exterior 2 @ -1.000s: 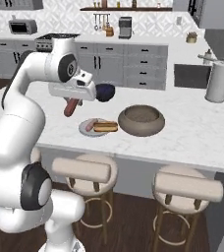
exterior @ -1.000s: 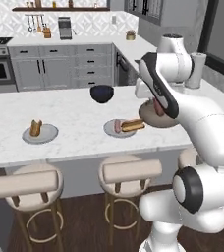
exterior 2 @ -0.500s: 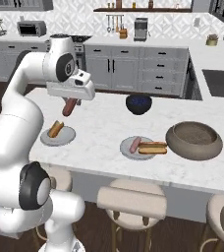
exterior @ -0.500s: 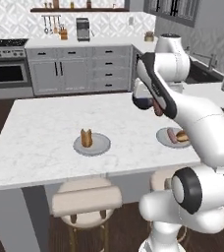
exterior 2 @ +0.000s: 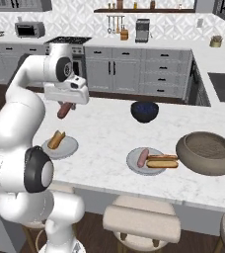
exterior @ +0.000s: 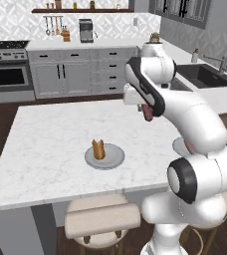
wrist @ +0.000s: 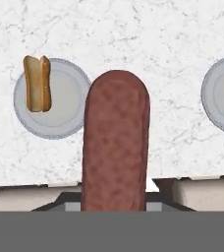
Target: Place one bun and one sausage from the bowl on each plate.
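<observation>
I can read no text, label, brand, number or sign anywhere in my views, neither on what I carry nor on the kitchen around me.

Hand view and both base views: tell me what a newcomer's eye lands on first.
The reddish sausage hanging from the pincer above the marble counter looms large in the hand view. Below it, the near plate holds a lone bun. Further right, another plate carries bun and sausage beside the wide brown bowl.
</observation>
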{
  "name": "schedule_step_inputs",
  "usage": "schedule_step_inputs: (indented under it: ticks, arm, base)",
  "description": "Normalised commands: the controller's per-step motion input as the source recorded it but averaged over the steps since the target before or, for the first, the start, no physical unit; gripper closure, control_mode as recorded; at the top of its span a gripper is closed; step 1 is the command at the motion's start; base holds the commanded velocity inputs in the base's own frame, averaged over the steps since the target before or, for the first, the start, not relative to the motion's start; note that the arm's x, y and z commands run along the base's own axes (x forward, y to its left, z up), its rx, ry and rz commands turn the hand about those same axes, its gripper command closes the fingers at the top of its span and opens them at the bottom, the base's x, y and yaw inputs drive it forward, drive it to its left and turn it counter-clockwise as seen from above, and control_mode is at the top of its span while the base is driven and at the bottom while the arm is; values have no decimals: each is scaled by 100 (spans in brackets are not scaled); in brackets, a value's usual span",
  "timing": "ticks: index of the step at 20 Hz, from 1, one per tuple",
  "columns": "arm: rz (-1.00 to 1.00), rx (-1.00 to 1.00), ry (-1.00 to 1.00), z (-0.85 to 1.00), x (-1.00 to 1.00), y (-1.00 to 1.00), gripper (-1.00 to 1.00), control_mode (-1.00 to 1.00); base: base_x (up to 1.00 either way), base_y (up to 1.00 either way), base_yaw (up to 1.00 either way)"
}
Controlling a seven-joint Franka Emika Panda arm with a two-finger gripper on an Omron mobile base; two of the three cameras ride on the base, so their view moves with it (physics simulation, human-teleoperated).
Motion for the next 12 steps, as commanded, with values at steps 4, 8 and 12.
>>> schedule_step_inputs:
  ticks: [4, 8, 12]
  arm:
    - [0, 1, 17, -99, 4, 62, 100, -100]
    - [-1, 3, 15, -84, 41, 43, 100, -100]
    - [-4, 4, 8, -76, 52, 18, 100, -100]
  base:
    - [0, 0, 0]
    - [0, 0, 0]
    - [0, 0, 0]
